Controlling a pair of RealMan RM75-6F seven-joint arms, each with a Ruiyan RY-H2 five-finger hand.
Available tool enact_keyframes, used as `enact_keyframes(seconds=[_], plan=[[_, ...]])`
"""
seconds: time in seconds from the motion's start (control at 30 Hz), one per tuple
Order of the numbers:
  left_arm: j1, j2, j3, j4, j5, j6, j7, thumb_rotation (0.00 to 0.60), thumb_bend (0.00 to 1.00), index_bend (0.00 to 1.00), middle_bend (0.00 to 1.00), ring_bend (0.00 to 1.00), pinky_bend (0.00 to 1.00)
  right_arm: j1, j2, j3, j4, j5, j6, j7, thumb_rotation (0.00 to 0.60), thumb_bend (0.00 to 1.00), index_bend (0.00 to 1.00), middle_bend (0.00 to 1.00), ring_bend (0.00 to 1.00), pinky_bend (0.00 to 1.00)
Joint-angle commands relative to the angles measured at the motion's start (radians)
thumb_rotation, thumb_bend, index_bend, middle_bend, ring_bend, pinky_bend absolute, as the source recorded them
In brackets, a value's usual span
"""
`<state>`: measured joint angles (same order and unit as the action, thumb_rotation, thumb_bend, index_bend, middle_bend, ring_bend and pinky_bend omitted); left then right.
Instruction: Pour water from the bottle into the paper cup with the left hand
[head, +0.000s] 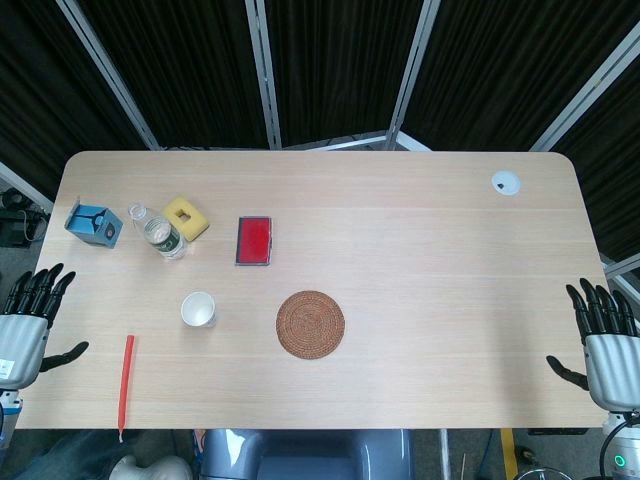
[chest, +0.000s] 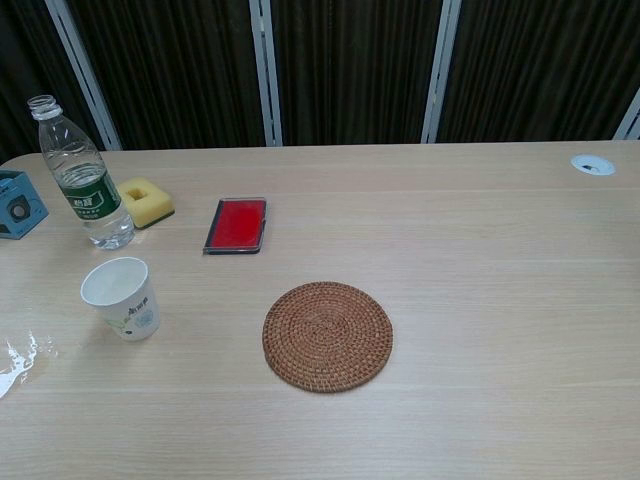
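**Both hands spread and empty at the table's ends**

The left hand (head: 25, 325) sits at the left edge of the table (head: 420, 250), fingers (head: 40, 288) spread wide and straight, thumb out to the side, holding and touching nothing. The right hand (head: 605, 345) mirrors it at the right edge, fingers apart, palm empty.

The bottle (chest: 85, 180) stands upright, well inward of the left fingers and a little ahead, clear with a green label; whether its cap is on is hard to tell. The paper cup (chest: 122, 298) stands upright farther from those fingers, apart from the bottle, its white inside showing no visible contents. A red pen-like stick (head: 125, 372) lies just inward of the left thumb. A round woven coaster (chest: 327, 335) lies further inward, between the two hands.
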<state>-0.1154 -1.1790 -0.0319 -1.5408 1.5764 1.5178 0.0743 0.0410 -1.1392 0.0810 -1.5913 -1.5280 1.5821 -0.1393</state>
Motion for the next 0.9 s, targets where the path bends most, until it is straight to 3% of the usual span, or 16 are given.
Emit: enact_keyframes(seconds=[0.03, 0.2, 0.37, 0.47, 0.6, 0.9], plan=[[-0.001, -0.002, 0.000, 0.003, -0.003, -0.004, -0.001, 0.600, 0.00, 0.00, 0.00, 0.00, 0.00, 0.001, 0.003, 0.000, -0.004, 0.000, -0.004, 0.002, 0.600, 0.00, 0.00, 0.00, 0.00, 0.00], [-0.031, -0.018, -0.017, 0.019, -0.028, -0.050, -0.071, 0.600, 0.00, 0.00, 0.00, 0.00, 0.00, 0.001, 0.009, -0.002, -0.006, 0.004, -0.012, 0.012, 0.600, 0.00, 0.00, 0.00, 0.00, 0.00], [-0.114, -0.064, -0.070, 0.053, -0.103, -0.191, -0.316, 0.600, 0.00, 0.00, 0.00, 0.00, 0.00, 0.007, 0.015, 0.007, -0.010, 0.021, -0.027, 0.028, 0.600, 0.00, 0.00, 0.00, 0.00, 0.00], [-0.172, -0.108, -0.127, 0.086, -0.169, -0.274, -0.449, 0.600, 0.00, 0.00, 0.00, 0.00, 0.00, 0.013, 0.014, 0.012, -0.004, 0.045, -0.050, 0.031, 0.600, 0.00, 0.00, 0.00, 0.00, 0.00], [-0.218, -0.164, -0.178, 0.141, -0.259, -0.354, -0.530, 0.600, 0.00, 0.00, 0.00, 0.00, 0.00, 0.020, 0.012, 0.020, 0.000, 0.071, -0.072, 0.033, 0.600, 0.00, 0.00, 0.00, 0.00, 0.00], [-0.293, -0.242, -0.244, 0.231, -0.384, -0.490, -0.609, 0.600, 0.00, 0.00, 0.00, 0.00, 0.00, 0.037, 0.005, 0.032, 0.017, 0.118, -0.118, 0.020, 0.600, 0.00, 0.00, 0.00, 0.00, 0.00]])
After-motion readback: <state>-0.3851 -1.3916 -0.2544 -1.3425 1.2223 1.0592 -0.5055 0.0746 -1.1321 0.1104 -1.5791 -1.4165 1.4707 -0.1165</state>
